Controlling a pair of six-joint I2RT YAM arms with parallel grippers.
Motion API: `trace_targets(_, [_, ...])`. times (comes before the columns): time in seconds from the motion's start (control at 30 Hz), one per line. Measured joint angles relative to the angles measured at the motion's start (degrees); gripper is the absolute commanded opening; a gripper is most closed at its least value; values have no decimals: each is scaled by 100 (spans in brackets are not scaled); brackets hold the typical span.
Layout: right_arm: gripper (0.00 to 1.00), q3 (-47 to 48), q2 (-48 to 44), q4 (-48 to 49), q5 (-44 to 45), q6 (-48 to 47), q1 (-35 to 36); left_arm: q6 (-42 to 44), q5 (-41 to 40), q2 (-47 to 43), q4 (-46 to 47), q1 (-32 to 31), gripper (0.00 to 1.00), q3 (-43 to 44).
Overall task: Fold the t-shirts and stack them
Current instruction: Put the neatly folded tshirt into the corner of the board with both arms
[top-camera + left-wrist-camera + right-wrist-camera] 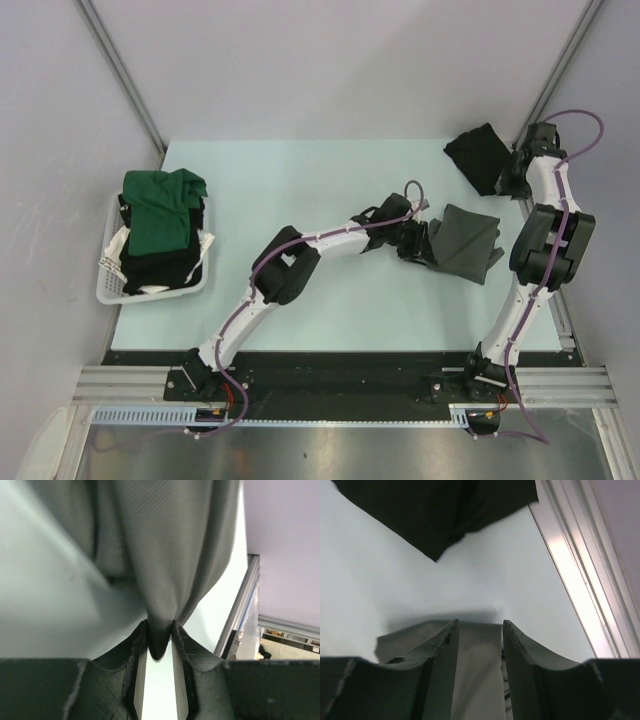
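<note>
The pale counter (300, 180) carries the grey t-shirt (468, 238) right of centre, the black t-shirt (478, 155) at its far right corner, and the green t-shirt (160, 210) heaped on a white basket (150, 292) at the left. The left end effector (159, 625) is narrowly parted around a grey fold; whether it grips cannot be told. The right end effector (480, 624) is apart and empty.
</note>
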Motion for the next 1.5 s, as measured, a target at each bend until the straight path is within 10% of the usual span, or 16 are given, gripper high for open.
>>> trace_targets(1.5, [49,1862,1681,542,-490,-643,317,1526,-455,-2100,-1045,911,33,-1825])
